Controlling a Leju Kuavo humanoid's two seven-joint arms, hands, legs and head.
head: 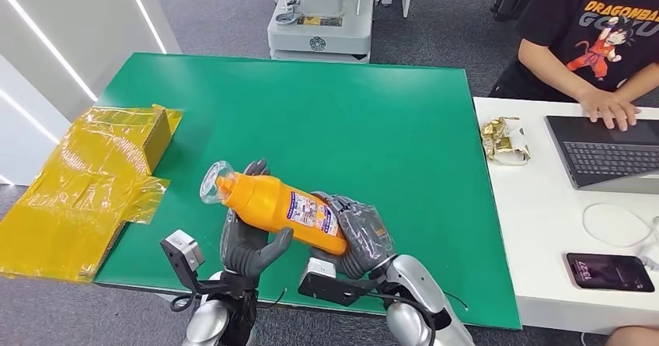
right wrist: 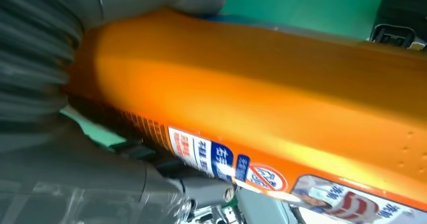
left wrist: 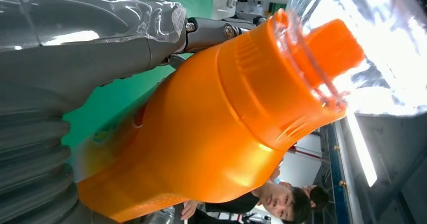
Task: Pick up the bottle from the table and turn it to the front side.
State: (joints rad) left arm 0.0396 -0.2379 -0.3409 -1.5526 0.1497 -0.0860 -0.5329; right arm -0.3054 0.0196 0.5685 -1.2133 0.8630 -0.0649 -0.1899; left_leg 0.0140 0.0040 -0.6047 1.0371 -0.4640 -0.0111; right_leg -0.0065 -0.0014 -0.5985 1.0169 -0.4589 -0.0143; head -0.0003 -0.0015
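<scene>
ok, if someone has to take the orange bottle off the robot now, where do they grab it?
Probably the shoulder just below the clear cap, coming from the far-left side. The orange bottle lies tilted, cap end free, while the right hand holds its base.

I see the bottle (head: 276, 206) lying tilted over the table's (head: 373, 120) near edge, cap end toward the left, between left hand (head: 250, 241) and right hand (head: 359, 235). Flattened box (head: 89, 183) sits on the table's left edge. Right of it a second table (head: 536, 229) carries a laptop (head: 606, 153), phone (head: 610, 272) and wrapped packet (head: 505, 141).
</scene>
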